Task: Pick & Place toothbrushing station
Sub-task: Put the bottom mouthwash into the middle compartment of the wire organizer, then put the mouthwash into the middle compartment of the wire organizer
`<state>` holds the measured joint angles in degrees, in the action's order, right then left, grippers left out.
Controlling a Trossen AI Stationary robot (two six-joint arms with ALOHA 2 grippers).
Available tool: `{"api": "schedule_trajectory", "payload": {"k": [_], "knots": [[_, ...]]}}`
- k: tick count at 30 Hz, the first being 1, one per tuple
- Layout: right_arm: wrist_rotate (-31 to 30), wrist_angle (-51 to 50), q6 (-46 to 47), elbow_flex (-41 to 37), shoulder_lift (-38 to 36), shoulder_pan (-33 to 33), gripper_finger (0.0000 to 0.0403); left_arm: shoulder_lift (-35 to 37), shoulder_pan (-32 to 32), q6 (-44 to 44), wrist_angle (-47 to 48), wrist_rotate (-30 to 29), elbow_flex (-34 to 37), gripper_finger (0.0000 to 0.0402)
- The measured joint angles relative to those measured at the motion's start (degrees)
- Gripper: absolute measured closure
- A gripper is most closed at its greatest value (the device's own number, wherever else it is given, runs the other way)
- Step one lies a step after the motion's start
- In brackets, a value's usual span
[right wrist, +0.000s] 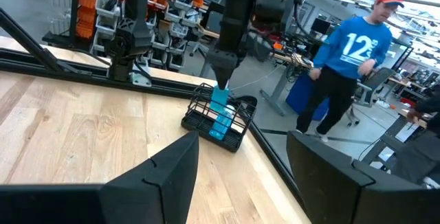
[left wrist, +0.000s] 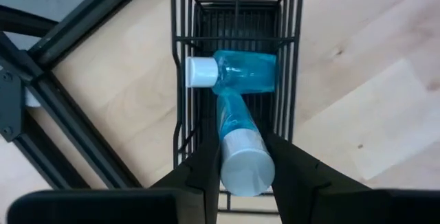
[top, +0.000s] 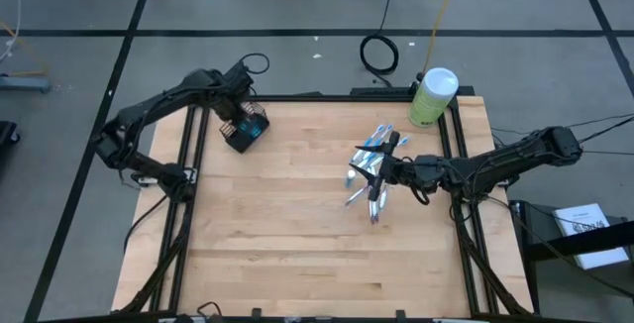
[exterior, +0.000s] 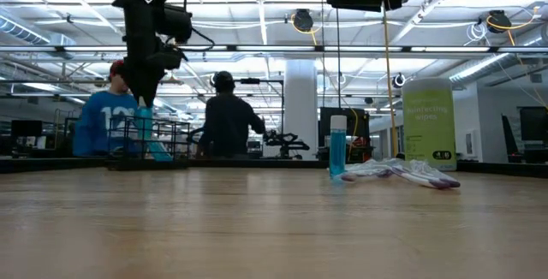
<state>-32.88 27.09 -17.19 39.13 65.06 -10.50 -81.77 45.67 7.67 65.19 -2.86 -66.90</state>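
We're over the wire basket [left wrist: 237,80] at the table's far-left corner; the left gripper [left wrist: 244,165] is clamped on a blue bottle [left wrist: 240,138], lowering it beside a second bottle [left wrist: 237,73] lying inside. It looks light, rigid and slick, so we judge the capped end the safest hold. The right gripper [right wrist: 240,162], fingers apart, hovers by the toothbrushes [top: 371,169] piled right of centre; those look slim and skittish, so we'd pinch mid-handle.

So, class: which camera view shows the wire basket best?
The left wrist view: the wire basket fills it, a blue bottle lying inside. The high view and right wrist view show it small; the low view shows it side-on.
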Motion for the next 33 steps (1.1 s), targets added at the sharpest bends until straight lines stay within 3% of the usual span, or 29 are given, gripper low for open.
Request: {"api": "schedule_trajectory", "payload": {"k": [23,33], "knots": [[-0.02,-0.21,0.02,0.00,0.00,0.00,0.0190,-8.04,-0.05,-1.29,-4.42,3.24,0.71,0.0301],[-0.02,-0.42,0.22,0.00,0.00,0.00,0.0190,-8.16,-0.70,-1.72,-4.62,2.80,0.71,0.0151]]}}
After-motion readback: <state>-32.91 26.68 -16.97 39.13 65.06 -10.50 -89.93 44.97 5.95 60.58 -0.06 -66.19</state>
